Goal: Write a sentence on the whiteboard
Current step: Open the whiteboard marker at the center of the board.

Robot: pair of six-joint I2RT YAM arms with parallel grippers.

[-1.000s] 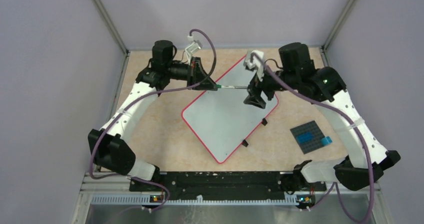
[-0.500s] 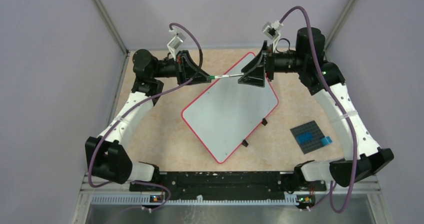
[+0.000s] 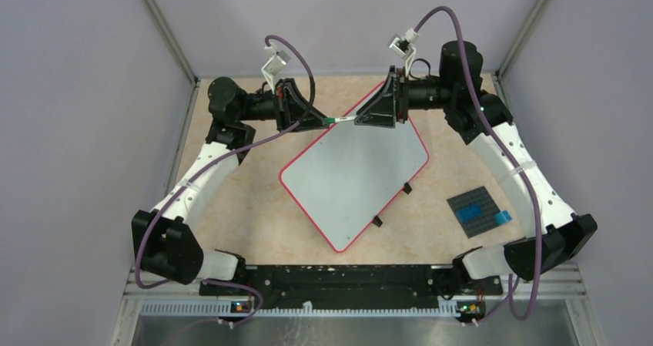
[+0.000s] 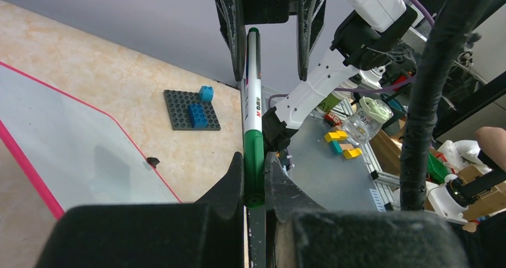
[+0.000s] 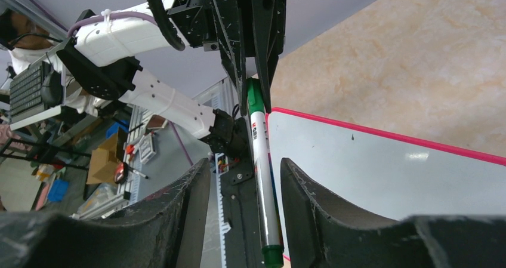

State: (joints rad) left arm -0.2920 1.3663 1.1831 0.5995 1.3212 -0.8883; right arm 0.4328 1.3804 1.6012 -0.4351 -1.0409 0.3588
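Sliding left along the marker (image 3: 341, 119), right gripper (image 3: 357, 121) now straddles its barrel, unclenched; left gripper (image 3: 326, 120) clamps the green end; uncapping likely next; whiteboard (image 3: 354, 178) unwritten.

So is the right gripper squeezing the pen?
No, the right wrist view shows the right gripper open, its fingers spread wider than the green pen between them.

The marker (image 4: 253, 98) is carrying a short line of dark print running lengthwise along its white barrel, but it is coming out too small and blurred in both wrist views for me to read. Nothing else is showing legible writing.
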